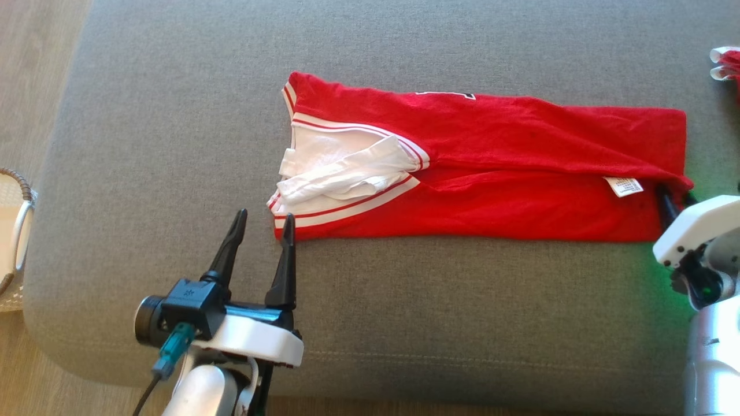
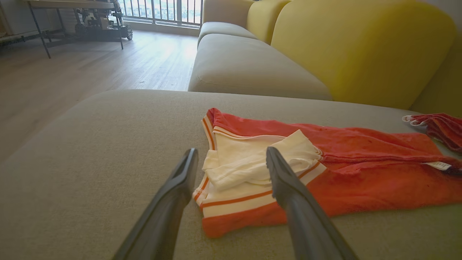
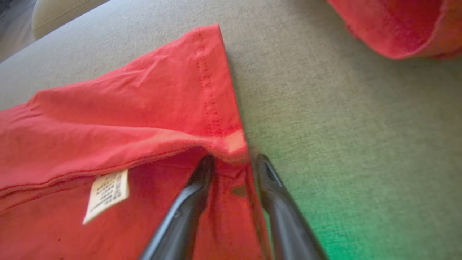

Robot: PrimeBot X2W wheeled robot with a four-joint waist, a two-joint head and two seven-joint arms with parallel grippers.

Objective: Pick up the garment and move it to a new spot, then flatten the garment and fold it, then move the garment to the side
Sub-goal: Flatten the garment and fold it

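Note:
A red garment [image 1: 491,173] with white-striped trim and a white inner part lies folded lengthwise on the grey cushion [image 1: 404,300]. My left gripper [image 1: 264,216] stands open just short of the garment's near left corner [image 2: 234,220], its fingers holding nothing. My right gripper [image 1: 675,196] is at the garment's right end. In the right wrist view its fingers [image 3: 202,177] stand apart and straddle the hem corner [image 3: 231,142], one under the raised fold and one just outside the edge. A white label [image 3: 106,193] sits close to that corner.
Another red cloth [image 1: 727,63] lies at the cushion's far right [image 3: 404,25]. A pale basket [image 1: 14,231] stands off the cushion's left edge above wooden floor. Yellow backrests [image 2: 361,47] rise behind the cushion.

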